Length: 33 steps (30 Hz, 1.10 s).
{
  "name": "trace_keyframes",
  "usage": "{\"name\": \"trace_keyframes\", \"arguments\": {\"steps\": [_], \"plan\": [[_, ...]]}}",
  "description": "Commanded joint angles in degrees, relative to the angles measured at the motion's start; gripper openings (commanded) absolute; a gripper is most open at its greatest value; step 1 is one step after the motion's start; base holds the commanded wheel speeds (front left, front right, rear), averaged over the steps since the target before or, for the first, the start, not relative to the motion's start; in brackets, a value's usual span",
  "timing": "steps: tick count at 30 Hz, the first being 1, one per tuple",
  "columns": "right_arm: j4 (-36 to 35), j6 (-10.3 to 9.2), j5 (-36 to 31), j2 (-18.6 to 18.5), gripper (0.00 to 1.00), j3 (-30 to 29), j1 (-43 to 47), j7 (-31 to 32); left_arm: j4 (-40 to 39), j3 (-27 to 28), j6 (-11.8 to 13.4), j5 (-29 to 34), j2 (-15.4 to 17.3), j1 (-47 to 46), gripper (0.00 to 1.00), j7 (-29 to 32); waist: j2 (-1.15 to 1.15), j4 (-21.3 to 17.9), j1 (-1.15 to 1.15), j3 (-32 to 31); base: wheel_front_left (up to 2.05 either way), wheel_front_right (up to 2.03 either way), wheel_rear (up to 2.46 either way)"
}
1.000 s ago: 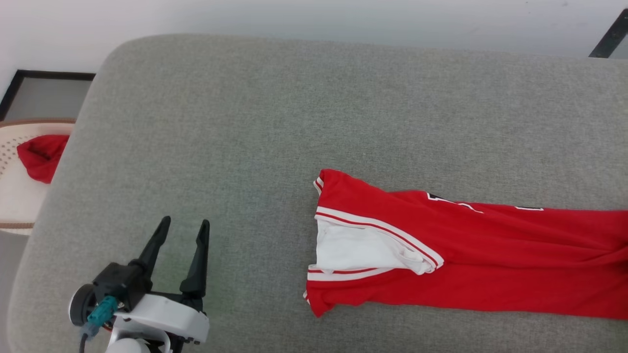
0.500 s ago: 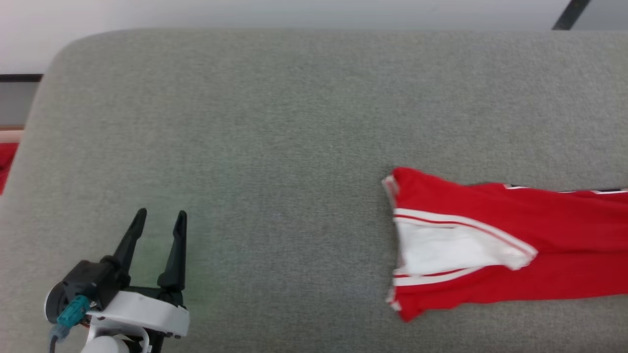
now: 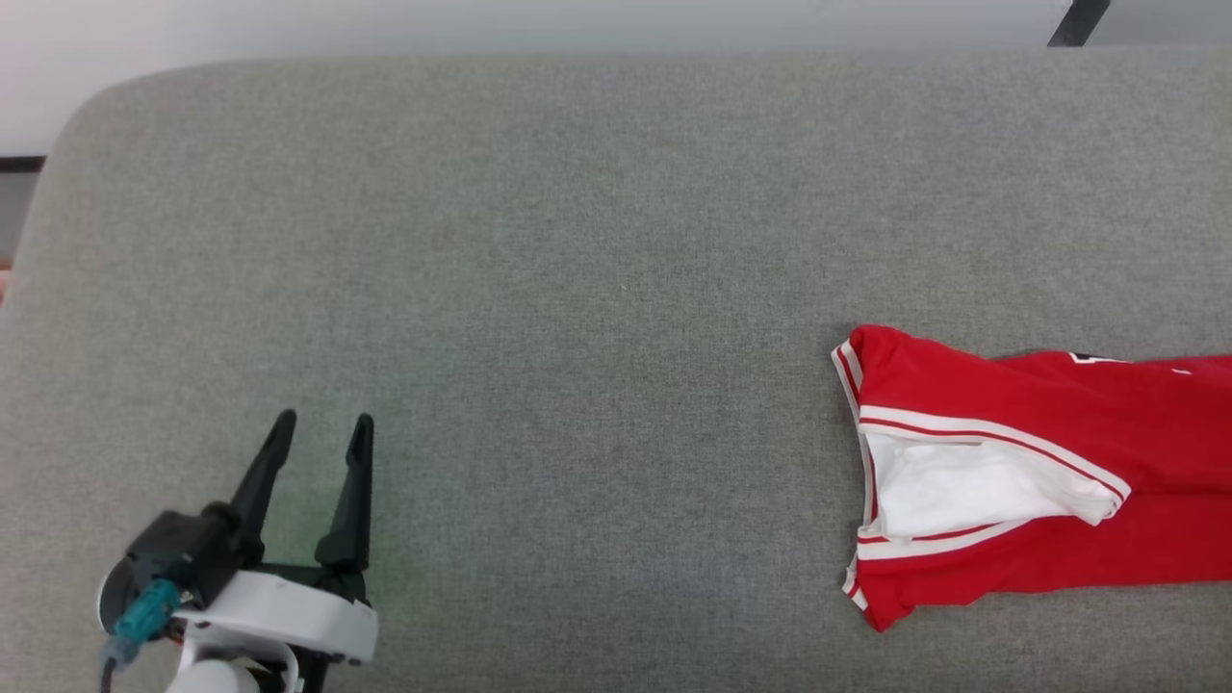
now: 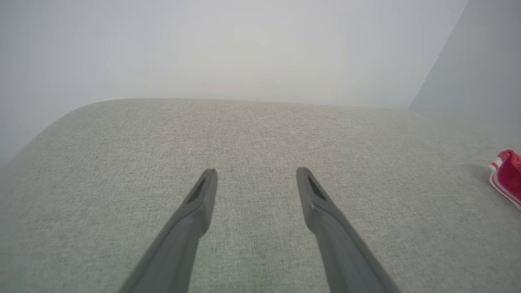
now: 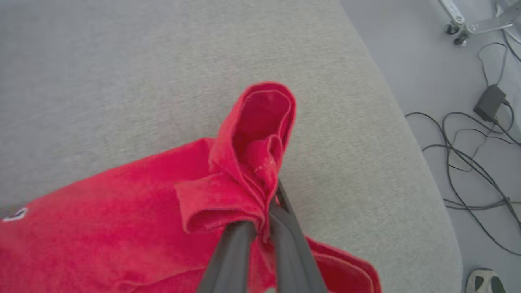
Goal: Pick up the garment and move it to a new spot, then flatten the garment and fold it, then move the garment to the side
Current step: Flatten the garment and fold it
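Between the two dark fingers of the right pincer (image 5: 265, 217), a bunched fold of the garment (image 5: 122, 232) is clamped. The fingers are pressed together on the red cloth, and a loop of hem stands up just beyond their tips because the pinch gathers it. To the left of that pincer and back toward its wrist, the rest of the shirt trails flat across the grey surface (image 5: 122, 61). A hold by one edge like this would let the cloth drag or lift as one piece, which suits the first step, carrying the garment to a new spot. Near the pincer's right side the surface rounds off, and beyond that edge cables (image 5: 464, 162) and a black adaptor (image 5: 491, 99) lie on the floor. A pull toward that side could, by judgement, slide cloth over the edge. Well apart from the shirt, the left pincer (image 3: 323, 420) hovers over bare grey fabric with its fingers spread and nothing between them. The striped sleeve end with its white panel lies far off to that pincer's right, at the margin of its wrist view. This idle, opened stance probably leaves it ready for a second grip when flattening begins. Flattening, folding and the move aside are not yet done.
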Motion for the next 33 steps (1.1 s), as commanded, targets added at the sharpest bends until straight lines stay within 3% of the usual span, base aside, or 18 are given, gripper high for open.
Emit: {"name": "trace_keyframes", "arguments": {"steps": [1,10,15,22,32,33], "plan": [[-2.90,-0.12,1.48,0.72,0.00,3.43,1.68,1.05,0.46,0.03,0.03,-0.37,-0.46,0.96,1.00,0.02,0.00,0.00,0.00,-1.07,0.00,0.00,0.00],[-22.76,-0.11,10.77,4.96,0.00,19.28,6.40,8.34,1.47,-0.19,0.02,-0.93,-1.86,2.15,1.00,0.02,0.00,0.57,0.00,-4.04,0.00,0.00,0.00],[-28.62,-0.11,11.94,7.20,0.00,25.68,7.58,10.30,1.49,-0.44,0.02,-1.20,-2.42,2.01,1.00,0.02,0.00,1.18,0.00,-4.84,0.00,0.00,0.00],[-28.80,-0.11,11.97,10.46,0.00,34.16,8.48,9.08,1.90,-1.06,0.02,-1.46,-3.91,1.81,1.00,0.02,0.00,2.80,0.00,-5.57,0.00,0.00,0.00],[-24.98,-0.11,11.44,11.99,0.00,38.51,7.69,4.35,2.28,-1.05,0.02,-1.47,-5.32,1.91,1.00,0.02,0.00,3.95,0.00,-5.94,0.00,0.00,0.00],[-24.52,-0.11,11.37,12.12,0.10,38.97,7.47,3.90,2.36,-0.98,0.02,-1.54,-5.28,1.87,1.00,0.02,0.00,3.94,0.00,-5.90,0.00,0.00,0.00]]}}
